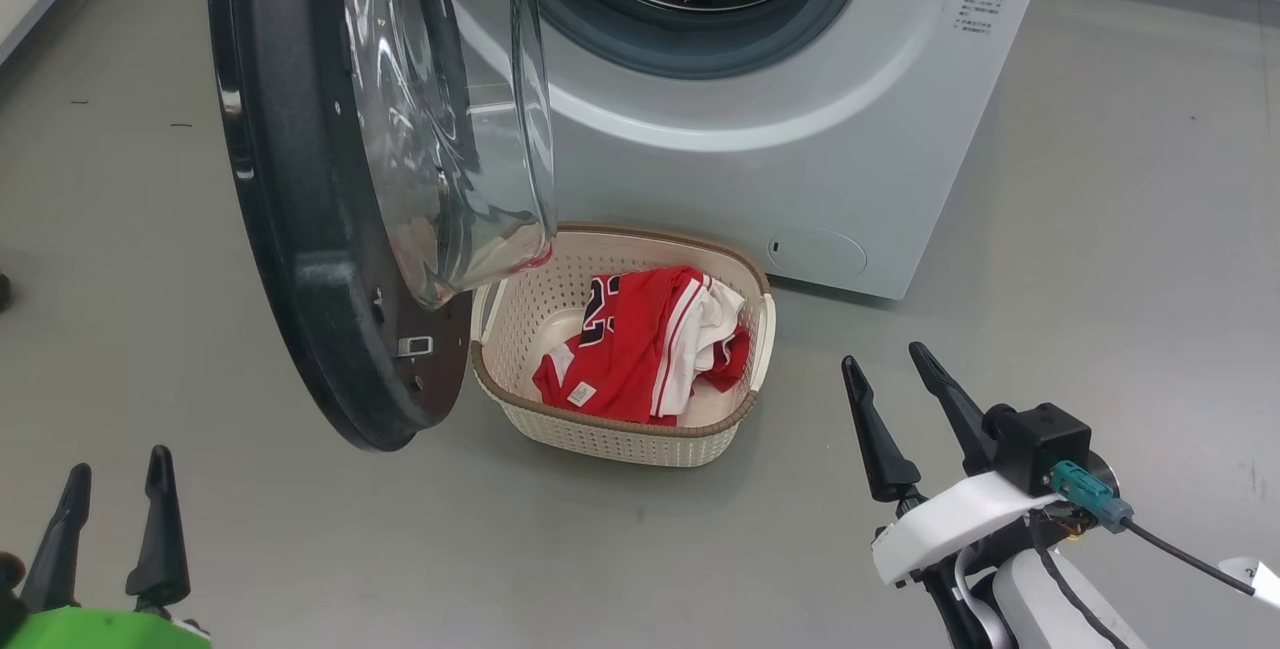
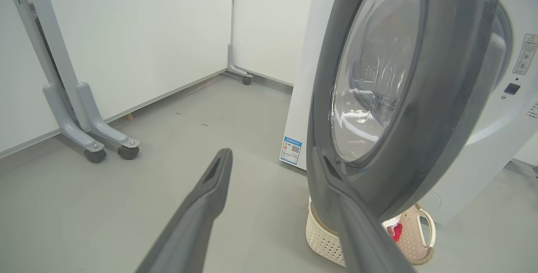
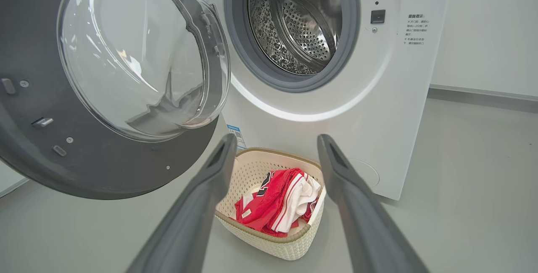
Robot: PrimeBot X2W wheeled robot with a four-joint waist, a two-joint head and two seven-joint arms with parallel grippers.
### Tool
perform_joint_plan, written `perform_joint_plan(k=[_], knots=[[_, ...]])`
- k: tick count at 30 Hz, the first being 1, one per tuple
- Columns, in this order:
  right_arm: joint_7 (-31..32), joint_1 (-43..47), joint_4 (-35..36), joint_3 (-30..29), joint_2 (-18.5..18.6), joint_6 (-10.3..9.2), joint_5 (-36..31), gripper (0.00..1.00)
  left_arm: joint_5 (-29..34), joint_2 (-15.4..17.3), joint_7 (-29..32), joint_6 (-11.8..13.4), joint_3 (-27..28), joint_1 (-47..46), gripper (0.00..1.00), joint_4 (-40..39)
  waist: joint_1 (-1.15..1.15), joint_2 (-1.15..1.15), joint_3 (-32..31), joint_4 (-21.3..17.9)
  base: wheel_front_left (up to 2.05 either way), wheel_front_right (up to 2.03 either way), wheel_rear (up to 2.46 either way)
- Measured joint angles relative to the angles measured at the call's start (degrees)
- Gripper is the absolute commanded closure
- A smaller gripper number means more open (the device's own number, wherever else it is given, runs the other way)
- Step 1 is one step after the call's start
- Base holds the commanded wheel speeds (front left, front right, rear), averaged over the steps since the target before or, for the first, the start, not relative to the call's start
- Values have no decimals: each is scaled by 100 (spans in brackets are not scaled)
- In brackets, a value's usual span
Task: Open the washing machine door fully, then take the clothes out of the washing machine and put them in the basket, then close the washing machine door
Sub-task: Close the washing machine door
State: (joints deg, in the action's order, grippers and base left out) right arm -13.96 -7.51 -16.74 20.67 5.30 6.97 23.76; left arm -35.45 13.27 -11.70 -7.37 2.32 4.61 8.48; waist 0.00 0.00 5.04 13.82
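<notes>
Cut off: in the head view the top of the large round washing machine door with its black rim (image 1: 300,229) and most of the steel perforated drum (image 3: 294,25) are lost past the upper edge.
Hidden: the far left corner of the small cream perforated plastic basket with its brown rim (image 1: 620,434) is covered by the door's clear glass bowl (image 1: 450,109). In the left wrist view most of the basket is masked by the door and one finger.
Hard to read: the dark numerals on the red clothes with white stripes (image 1: 640,349) are folded and only partly seen. The print on the blue sticker (image 2: 291,150) cannot be read.
Door: it is swung wide out at the left of the big white front-loading washing machine (image 1: 800,159), with the bowl bulging to the right.
Basket: it is set on the grey floor (image 1: 200,529) just before the machine, under the door's lower edge, with its long axis across the head view.
Clothes: they are bunched inside the basket, with a white tag (image 1: 580,392) at the near left.
Left gripper (image 1: 119,461): it is seen at the lower left, fingers spread wide and pointed up, with nothing held.
Right gripper (image 1: 883,355): it is seen at the lower right, fingers spread wide, nothing held, and the basket framed between them in the right wrist view.
</notes>
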Motion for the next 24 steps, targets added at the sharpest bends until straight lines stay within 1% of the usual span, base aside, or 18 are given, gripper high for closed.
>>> perform_joint_plan(k=[9,14,21,22,23,24], knots=[[0,0,0,-2,-8,0,0,0,3,91,-99,0,-30,-24,0,94,0,0,-29,5,0,0,0],[-1,0,2,-2,-12,0,0,0,121,190,-142,0,-38,-58,0,157,0,0,-32,-3,0,0,0],[-4,1,3,-4,-21,0,0,0,125,192,-157,0,-41,-120,0,233,0,0,-38,-24,0,0,0],[-4,1,3,-5,-21,0,0,0,124,192,-157,0,-48,-126,6,247,0,0,-41,-27,0,0,0],[-4,1,3,-5,-21,0,0,0,124,192,-157,0,-62,-132,75,261,0,0,-43,-29,0,0,0],[-4,1,3,-5,-22,0,0,0,122,192,-157,0,-79,-138,100,272,0,0,-44,-32,0,0,0]])
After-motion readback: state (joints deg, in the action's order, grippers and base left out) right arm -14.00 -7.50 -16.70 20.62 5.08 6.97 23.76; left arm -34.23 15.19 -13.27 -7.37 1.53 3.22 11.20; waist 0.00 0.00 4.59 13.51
